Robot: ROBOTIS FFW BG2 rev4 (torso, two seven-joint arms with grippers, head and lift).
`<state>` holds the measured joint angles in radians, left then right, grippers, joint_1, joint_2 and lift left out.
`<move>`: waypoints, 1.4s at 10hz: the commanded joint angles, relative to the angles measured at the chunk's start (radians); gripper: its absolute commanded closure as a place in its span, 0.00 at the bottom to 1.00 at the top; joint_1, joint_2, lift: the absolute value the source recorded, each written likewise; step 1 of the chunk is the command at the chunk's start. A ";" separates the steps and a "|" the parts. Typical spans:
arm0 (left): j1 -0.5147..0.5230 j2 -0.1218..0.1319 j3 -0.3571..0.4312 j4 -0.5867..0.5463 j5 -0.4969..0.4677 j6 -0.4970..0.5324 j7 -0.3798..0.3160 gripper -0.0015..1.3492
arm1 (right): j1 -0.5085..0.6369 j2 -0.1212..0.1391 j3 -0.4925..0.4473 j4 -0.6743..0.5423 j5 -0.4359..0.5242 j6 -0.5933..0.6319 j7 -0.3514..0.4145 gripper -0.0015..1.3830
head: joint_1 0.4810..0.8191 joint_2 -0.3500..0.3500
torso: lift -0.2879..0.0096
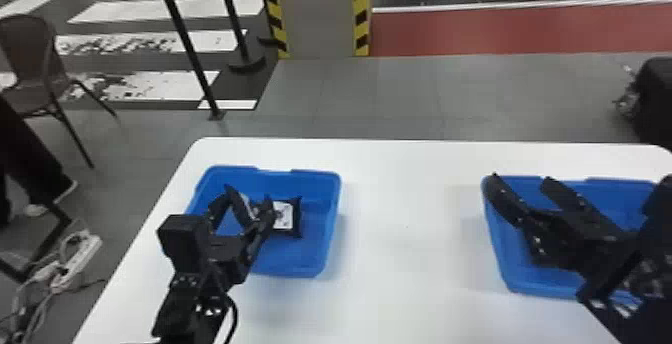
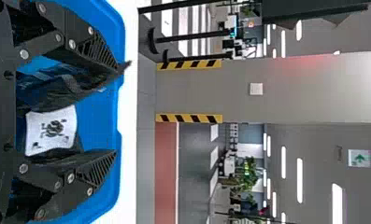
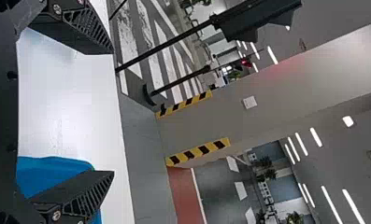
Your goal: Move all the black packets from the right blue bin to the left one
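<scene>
Toward 10 o'clock in the head view, a brown chair [image 1: 30, 50] is standing on the floor, with a white power strip [image 1: 82, 255] lying near 8 o'clock. On the white tabletop [image 1: 400, 238], the left blue bin [image 1: 330, 218] is sitting left of centre, and the left pincer [image 1: 247, 197] is reaching over it from about 7 o'clock, its two fingers standing open. A dark, upright black packet [image 2: 57, 86] is leaning between those fingers, close beside the left one; whether it is touching that finger I cannot tell. A white-labelled black packet [image 1: 283, 216] is lying in the same bin, at about 4 o'clock from the fingertips in the head view; in the left wrist view it is showing between the spread fingers. Farther along, toward 3 o'clock, the right blue bin [image 1: 505, 268] is resting well apart from the left one. The right pincer [image 1: 521, 178] is hanging over its 10 o'clock side, fingers parted wide.
</scene>
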<state>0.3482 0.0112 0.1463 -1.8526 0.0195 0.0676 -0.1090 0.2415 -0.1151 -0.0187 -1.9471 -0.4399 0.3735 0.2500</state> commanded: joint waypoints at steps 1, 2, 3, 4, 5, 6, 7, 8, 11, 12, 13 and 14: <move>0.020 -0.008 -0.001 -0.061 0.005 -0.043 0.003 0.05 | 0.019 -0.001 -0.012 -0.052 0.032 0.034 -0.032 0.08 | 0.63 0.70 | 0.60; 0.044 -0.014 -0.001 -0.132 -0.015 -0.082 0.026 0.06 | 0.026 -0.001 -0.023 -0.076 0.052 0.051 -0.048 0.07 | 0.63 0.69 | 0.60; 0.052 -0.014 0.001 -0.171 -0.021 -0.109 0.038 0.07 | 0.028 -0.001 -0.027 -0.076 0.055 0.058 -0.049 0.07 | 0.63 0.67 | 0.60; 0.052 -0.014 0.004 -0.173 -0.016 -0.144 0.038 0.07 | 0.028 -0.001 -0.029 -0.076 0.061 0.063 -0.057 0.07 | 0.63 0.67 | 0.60; 0.054 -0.014 0.004 -0.178 -0.010 -0.149 0.038 0.07 | 0.031 -0.001 -0.029 -0.079 0.081 0.066 -0.069 0.07 | 0.63 0.67 | 0.60; 0.059 -0.014 -0.001 -0.183 0.003 -0.154 0.038 0.07 | 0.031 -0.001 -0.030 -0.089 0.110 0.076 -0.098 0.07 | 0.63 0.66 | 0.60; 0.064 -0.014 -0.008 -0.188 0.010 -0.154 0.038 0.07 | 0.033 -0.001 -0.043 -0.116 0.139 0.149 -0.141 0.07 | 0.63 0.65 | 0.60; 0.069 -0.014 -0.016 -0.188 0.010 -0.151 0.038 0.07 | 0.036 -0.001 -0.056 -0.150 0.168 0.247 -0.190 0.07 | 0.63 0.64 | 0.60; 0.076 -0.014 -0.028 -0.188 0.005 -0.139 0.038 0.07 | -0.030 -0.001 -0.102 -0.140 0.248 0.522 -0.232 0.07 | 0.63 0.53 | 0.60; 0.081 -0.014 -0.030 -0.188 0.005 -0.144 0.038 0.07 | -0.072 -0.006 -0.104 -0.089 0.254 0.564 -0.232 0.07 | 0.63 0.50 | 0.60; 0.084 -0.014 -0.034 -0.188 0.005 -0.139 0.038 0.07 | -0.104 -0.009 -0.102 -0.037 0.250 0.586 -0.232 0.07 | 0.63 0.49 | 0.60; 0.086 -0.014 -0.036 -0.188 0.003 -0.134 0.038 0.07 | -0.131 -0.009 -0.096 0.012 0.250 0.591 -0.230 0.08 | 0.63 0.48 | 0.60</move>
<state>0.4321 0.0000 0.1118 -2.0408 0.0243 -0.0698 -0.0705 0.1278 -0.1239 -0.1185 -1.9667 -0.1895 0.9580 0.0197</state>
